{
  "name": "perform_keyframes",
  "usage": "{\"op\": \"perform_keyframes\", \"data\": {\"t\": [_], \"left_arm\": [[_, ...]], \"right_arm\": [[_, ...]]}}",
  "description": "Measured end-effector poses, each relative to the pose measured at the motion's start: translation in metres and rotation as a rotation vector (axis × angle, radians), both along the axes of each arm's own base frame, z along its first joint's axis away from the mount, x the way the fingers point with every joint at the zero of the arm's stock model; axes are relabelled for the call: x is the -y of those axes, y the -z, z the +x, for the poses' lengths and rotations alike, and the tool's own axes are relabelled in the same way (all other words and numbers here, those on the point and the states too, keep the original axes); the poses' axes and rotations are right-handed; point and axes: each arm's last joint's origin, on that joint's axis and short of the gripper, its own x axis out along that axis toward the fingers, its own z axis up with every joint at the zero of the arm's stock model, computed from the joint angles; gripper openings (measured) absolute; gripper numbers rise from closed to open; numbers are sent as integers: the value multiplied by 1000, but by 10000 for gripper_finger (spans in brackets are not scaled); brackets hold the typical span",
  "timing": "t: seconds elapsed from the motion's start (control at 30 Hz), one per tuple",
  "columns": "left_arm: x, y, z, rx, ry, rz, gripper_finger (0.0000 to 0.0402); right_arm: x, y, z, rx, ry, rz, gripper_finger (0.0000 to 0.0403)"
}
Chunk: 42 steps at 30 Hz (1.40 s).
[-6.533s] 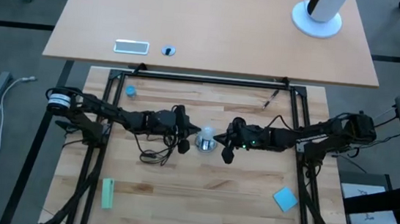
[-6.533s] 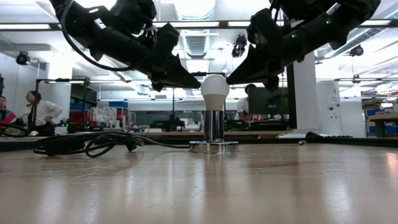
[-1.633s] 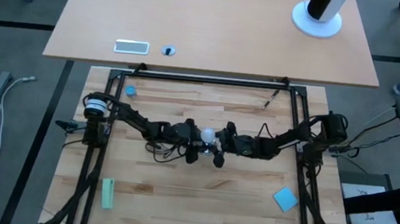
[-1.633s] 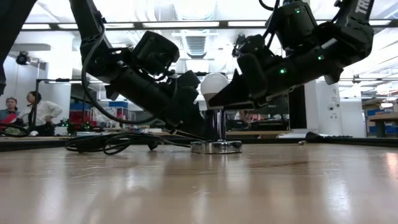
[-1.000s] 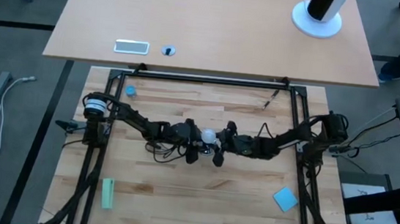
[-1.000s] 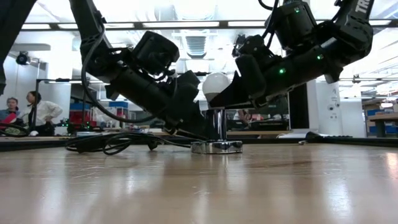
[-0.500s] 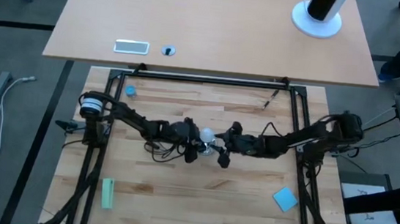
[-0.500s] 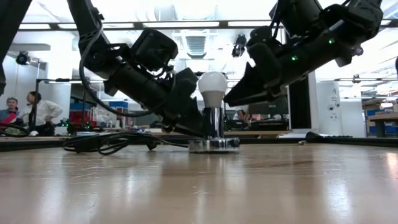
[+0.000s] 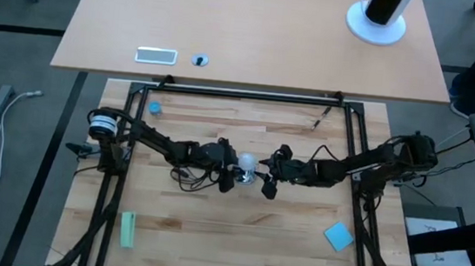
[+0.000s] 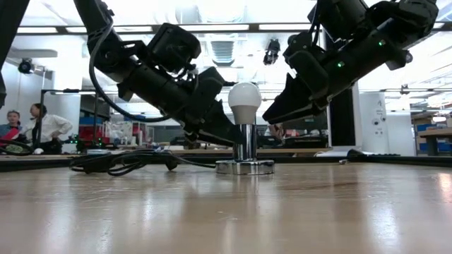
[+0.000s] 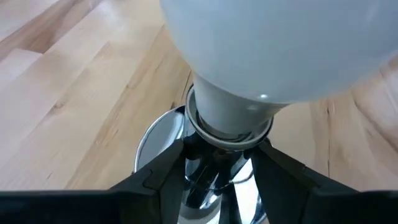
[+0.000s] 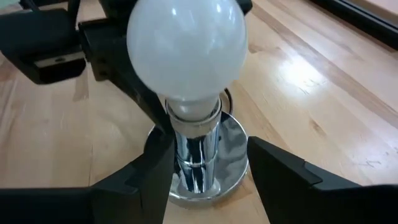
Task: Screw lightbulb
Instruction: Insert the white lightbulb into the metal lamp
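Right gripper (image 10: pixel 286 113) backed off the lightbulb (image 10: pixel 244 103), fingers apart — bulb upright in silver socket (image 10: pixel 244 156) just ahead. Left gripper (image 10: pixel 224 134) clamped on socket stem below bulb.

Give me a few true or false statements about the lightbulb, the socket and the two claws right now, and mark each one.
1. The lightbulb stands upright in the silver socket. True.
2. The right claw is clamped around the bulb's glass head. False: it is open and clear of the bulb, off to one side.
3. The left claw sits around the socket's stem, below the bulb. True.
4. The socket lies tipped on its side. False: it stands on its round base on the wooden table.
5. A blue square item lies on the table, on the right arm's side. True.
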Motion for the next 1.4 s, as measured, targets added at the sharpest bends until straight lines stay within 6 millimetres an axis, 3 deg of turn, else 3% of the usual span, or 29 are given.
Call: {"op": "perform_keyframes", "data": {"t": [0.27,0.43,0.6,0.77,1.0,1.4], "left_arm": [[1,-24,-20,-119,10,9,200],[1,-45,-27,-87,24,33,224],[2,-61,-36,-75,35,50,224],[2,-72,-53,-150,3,52,178],[3,-83,-54,-96,29,120,21],[10,-77,-49,-92,91,106,3]], "right_arm": [[0,0,-1,-9,1,0,199],[0,-3,1,23,0,1,199],[0,-8,4,39,-4,-7,198],[-1,-15,8,106,-17,-35,166],[6,-19,10,123,-13,-72,23],[6,-31,19,149,-46,-101,1]]}}
